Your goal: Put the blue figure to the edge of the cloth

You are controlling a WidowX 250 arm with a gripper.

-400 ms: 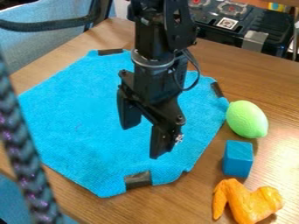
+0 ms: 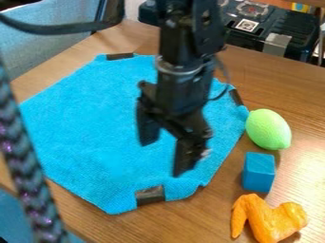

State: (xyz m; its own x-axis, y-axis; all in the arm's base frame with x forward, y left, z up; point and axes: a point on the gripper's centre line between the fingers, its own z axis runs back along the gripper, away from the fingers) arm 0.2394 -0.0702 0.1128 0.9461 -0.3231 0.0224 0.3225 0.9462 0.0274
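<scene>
blue figure (image 2: 259, 172) sits between the green lemon (image 2: 268, 129) and the orange wing (image 2: 266, 220), off to the right of your gripper (image 2: 166, 158), which hangs open over the blue cloth (image 2: 82, 128) on your brown wooden table (image 2: 215, 213), with a black box (image 2: 297, 31) behind.

My black arm (image 2: 184, 90) drops in from the top edge, near upright, grey band (image 2: 181, 69) round it, thin cable (image 2: 224, 85) looping off the view's right side. My gripper (image 2: 165, 157) hangs mid-view, open: fingers apart, pointing down, right-hand one in view lower.
</scene>
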